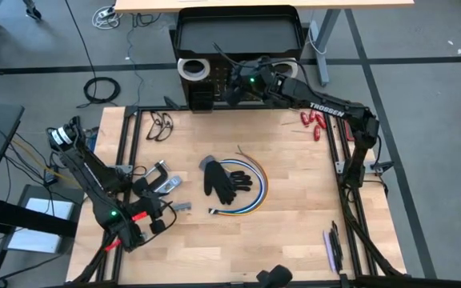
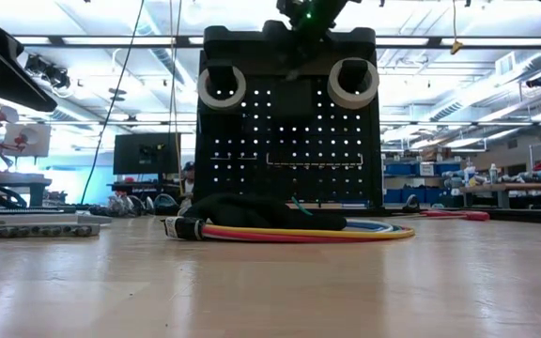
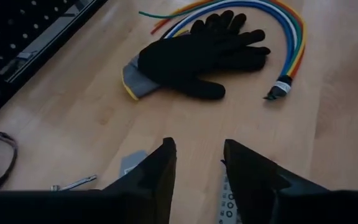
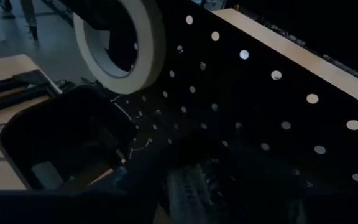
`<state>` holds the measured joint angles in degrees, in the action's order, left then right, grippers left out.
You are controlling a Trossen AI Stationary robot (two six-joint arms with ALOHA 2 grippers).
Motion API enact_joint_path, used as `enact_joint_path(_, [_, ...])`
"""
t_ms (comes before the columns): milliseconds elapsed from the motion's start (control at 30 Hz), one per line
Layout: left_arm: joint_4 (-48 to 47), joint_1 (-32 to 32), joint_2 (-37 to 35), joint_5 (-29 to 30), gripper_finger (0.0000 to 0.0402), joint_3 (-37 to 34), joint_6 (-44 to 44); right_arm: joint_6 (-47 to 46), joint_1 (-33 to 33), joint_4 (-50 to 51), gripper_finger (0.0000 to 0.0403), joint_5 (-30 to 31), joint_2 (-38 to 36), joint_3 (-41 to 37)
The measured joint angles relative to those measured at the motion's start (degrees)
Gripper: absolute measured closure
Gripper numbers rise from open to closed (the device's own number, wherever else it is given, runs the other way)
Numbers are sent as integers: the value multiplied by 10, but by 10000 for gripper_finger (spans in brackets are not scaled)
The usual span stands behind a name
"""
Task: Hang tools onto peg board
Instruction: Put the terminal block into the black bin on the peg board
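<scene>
The black peg board (image 1: 238,40) stands at the table's far edge. Two white tape rolls (image 2: 222,86) (image 2: 353,83) hang on pegs near its top. My right gripper (image 1: 242,82) is up at the board's front, between the rolls; its wrist view shows one roll (image 4: 120,40) on the board (image 4: 272,106) above a small black bin (image 4: 61,143). My left gripper (image 3: 197,163) stands open at the near left, above a silver-grey flat bar (image 3: 229,200), with nothing between its fingers. A black clamp (image 1: 155,171) lies beside it.
A black glove (image 1: 218,180) lies mid-table on a loop of coloured cables (image 1: 258,182). Red-handled tools (image 1: 314,120) lie at the far right, a purple-handled tool (image 1: 332,244) at the near right, and a wire tangle (image 1: 160,126) at the far left. Bare wood shows at the near middle.
</scene>
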<state>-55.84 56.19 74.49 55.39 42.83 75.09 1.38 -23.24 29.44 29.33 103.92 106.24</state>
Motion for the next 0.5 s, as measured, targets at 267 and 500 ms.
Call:
enact_joint_path(267, [68,1,5,-77,218,0,-44,20,49,6,158,8,-18,0])
enact_joint_path(500, [151,2,21,-131,184,0,-93,53,169,28,170,-1,-29,1])
